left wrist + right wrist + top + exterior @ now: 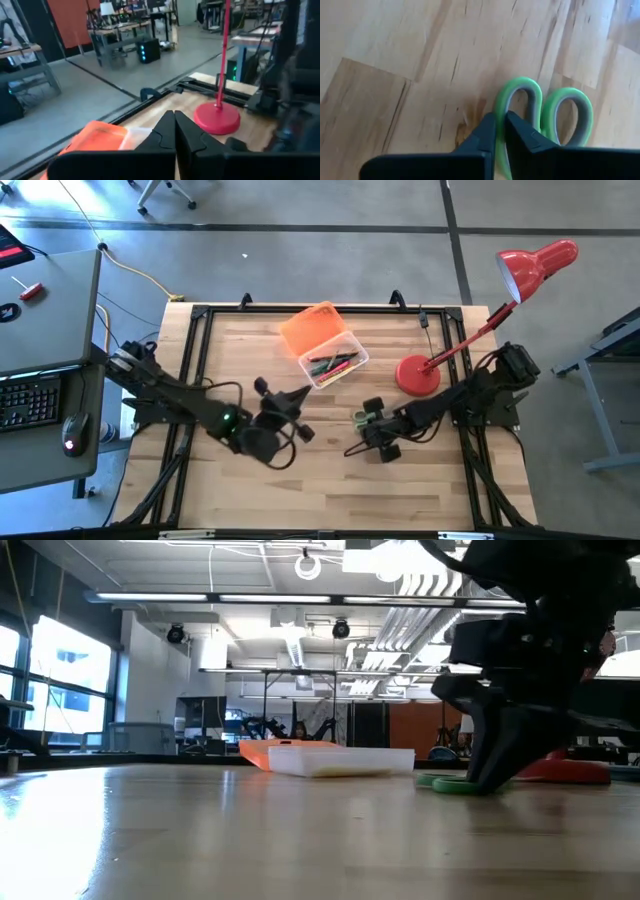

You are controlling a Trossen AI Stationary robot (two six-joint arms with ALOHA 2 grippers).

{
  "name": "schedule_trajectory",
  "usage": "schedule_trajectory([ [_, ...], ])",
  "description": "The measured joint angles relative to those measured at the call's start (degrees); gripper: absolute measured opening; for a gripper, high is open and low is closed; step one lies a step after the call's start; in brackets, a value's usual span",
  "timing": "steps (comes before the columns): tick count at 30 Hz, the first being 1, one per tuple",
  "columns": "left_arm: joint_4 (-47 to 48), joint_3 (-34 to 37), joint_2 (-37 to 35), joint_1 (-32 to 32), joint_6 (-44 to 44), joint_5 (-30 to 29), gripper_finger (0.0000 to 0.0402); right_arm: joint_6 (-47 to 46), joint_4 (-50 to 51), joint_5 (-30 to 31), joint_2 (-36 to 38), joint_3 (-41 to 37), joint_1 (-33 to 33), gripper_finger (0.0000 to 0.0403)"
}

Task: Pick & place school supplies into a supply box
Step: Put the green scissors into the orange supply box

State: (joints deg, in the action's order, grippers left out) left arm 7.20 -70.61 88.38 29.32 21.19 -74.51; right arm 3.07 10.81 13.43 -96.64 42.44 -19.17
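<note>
Green-handled scissors (pixel 542 112) lie flat on the table (pixel 330 480), right gripper (pixel 501 131) down on them with fingers pinched shut around one handle loop. Supply box (pixel 325 345) sits well apart, toward the table's far edge, open, pens inside, orange lid (pixel 310 328) beside it. Left gripper (pixel 175 132) hovers closed and empty, pointing at the box.

Green-handled scissors (pixel 545 112) flat on table; open supply box (pixel 325 345) holds pens.
</note>
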Motion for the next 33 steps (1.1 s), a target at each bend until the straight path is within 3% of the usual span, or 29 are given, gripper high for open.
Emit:
schedule_trajectory([
  [6, -1.66, 0.02, -0.20, 3.87, -1.51, -4.73, 0.0043, 0.92, -0.90, 0.13, 0.28, -0.04, 1.10, 0.0021],
  [12, -1.65, 0.02, -0.22, 4.90, -1.86, -8.62, 0.0030, 2.04, -0.56, 0.47, 4.13, 4.08, 1.21, 0.0007],
  [19, -1.15, -0.73, -0.22, 4.78, -1.88, -9.30, 0.0029, 26.22, -1.30, 6.45, 6.40, 13.08, 5.04, 0.0004],
  [29, -1.05, -1.81, -0.26, 4.81, -1.88, -7.22, 0.0036, 38.25, -2.84, -10.20, 0.03, 16.79, 23.40, 0.0003],
  [33, -1.00, -1.81, -0.26, 4.81, -1.88, -7.21, 0.0025, 41.35, -5.47, -12.02, -3.26, 16.69, 26.37, 0.0003],
])
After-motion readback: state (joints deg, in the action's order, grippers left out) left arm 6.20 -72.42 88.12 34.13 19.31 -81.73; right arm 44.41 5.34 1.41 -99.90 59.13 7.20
